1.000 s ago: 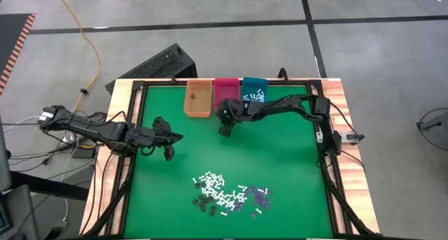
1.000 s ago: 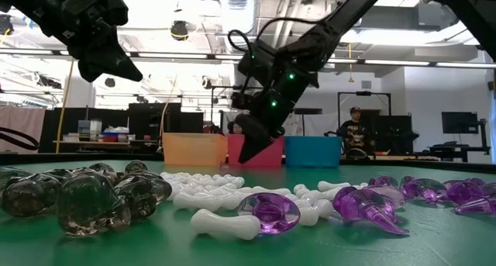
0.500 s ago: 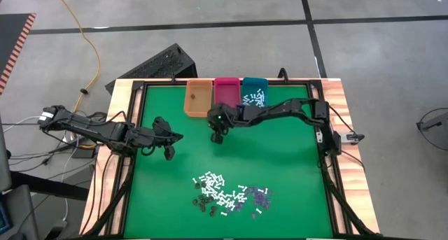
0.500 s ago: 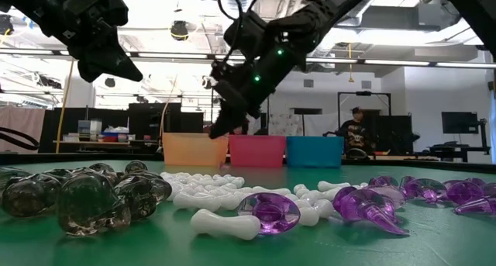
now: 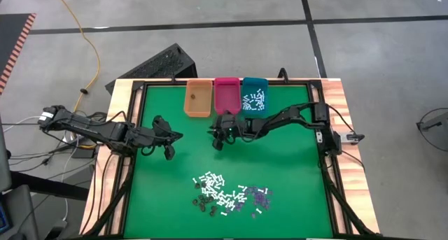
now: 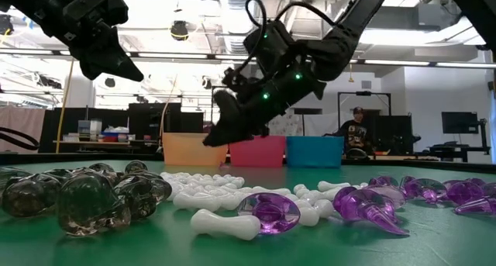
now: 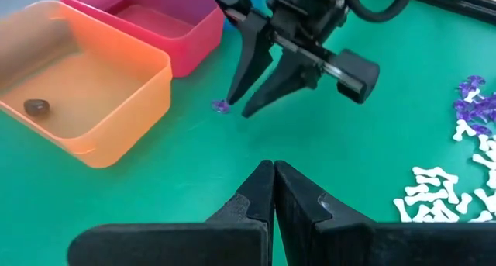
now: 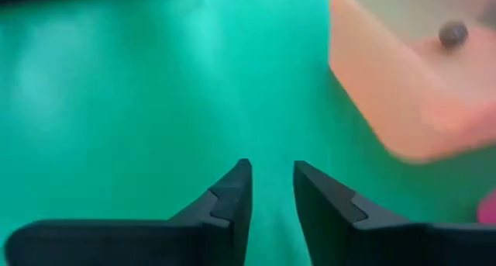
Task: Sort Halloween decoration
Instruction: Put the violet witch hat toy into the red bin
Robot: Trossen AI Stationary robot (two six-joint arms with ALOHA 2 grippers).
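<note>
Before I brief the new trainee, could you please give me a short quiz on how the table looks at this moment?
1. True or false: the orange bin holds a single dark piece.
2. Which bin holds the white sticks? A: the orange one. B: the pink one. C: the teal bin.
3. Fill in: one stray purple bit lies outside every bin, on the green ____.

Key: 1 true; 2 C; 3 mat.
</note>
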